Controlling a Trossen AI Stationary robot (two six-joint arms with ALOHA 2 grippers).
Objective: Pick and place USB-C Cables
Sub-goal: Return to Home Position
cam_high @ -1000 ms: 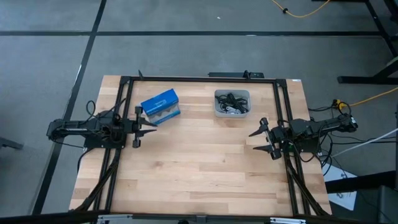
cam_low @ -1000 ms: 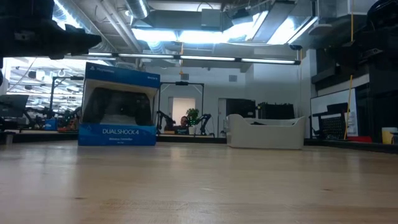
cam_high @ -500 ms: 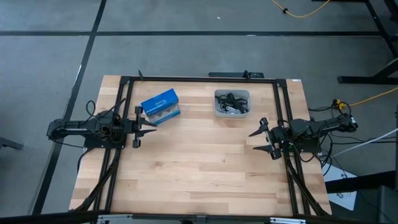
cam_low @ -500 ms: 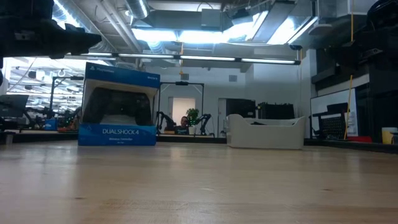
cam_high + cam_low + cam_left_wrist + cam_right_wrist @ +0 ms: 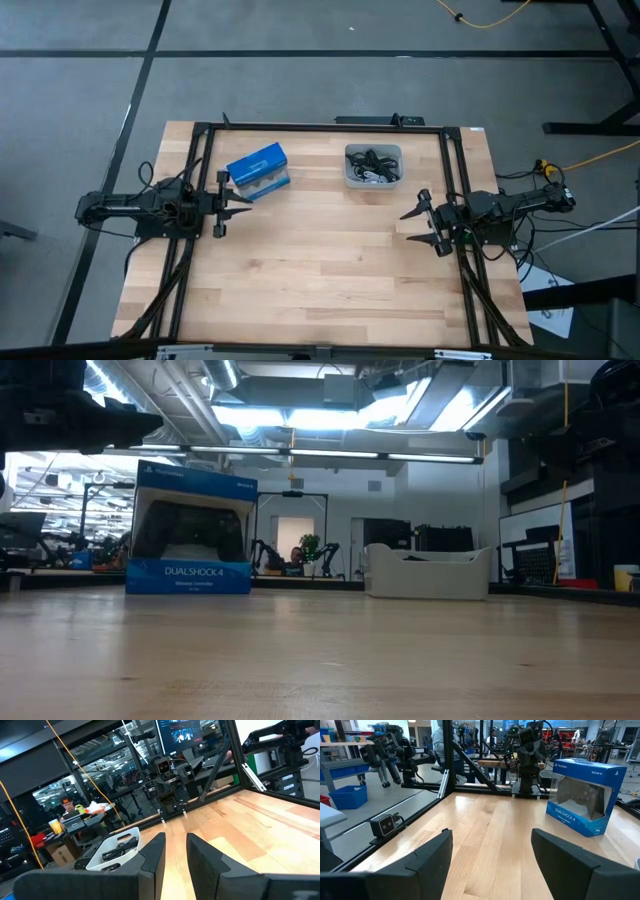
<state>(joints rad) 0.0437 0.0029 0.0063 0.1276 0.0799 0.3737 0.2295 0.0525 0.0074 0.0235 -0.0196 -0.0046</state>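
At opposite side edges of the counter (image 5: 320,270), we see the two arms drawn back, and neither is holding anything. The left jaws are parted by only a narrow gap, with bare wood showing through it in the left wrist view. The right jaws are spread wide and empty. The left arm (image 5: 140,208) lies along the counter's left edge and the right arm (image 5: 500,208) along its right edge. Both point inward toward the middle, only the right one well apart from everything else on the wood. Toward the far edge sits a gray bin (image 5: 347,168), and the USB-C Cables (image 5: 371,164) lie inside it as a loose tangle of dark and pale strands. A blue box (image 5: 258,169) printed with a game controller stands to the bin's left, near the left jaws but not touching them. We find no cable lying loose on the wood in any view. From this we judge the picking and placing to be finished. All that appears to remain is for the arms to settle at rest.
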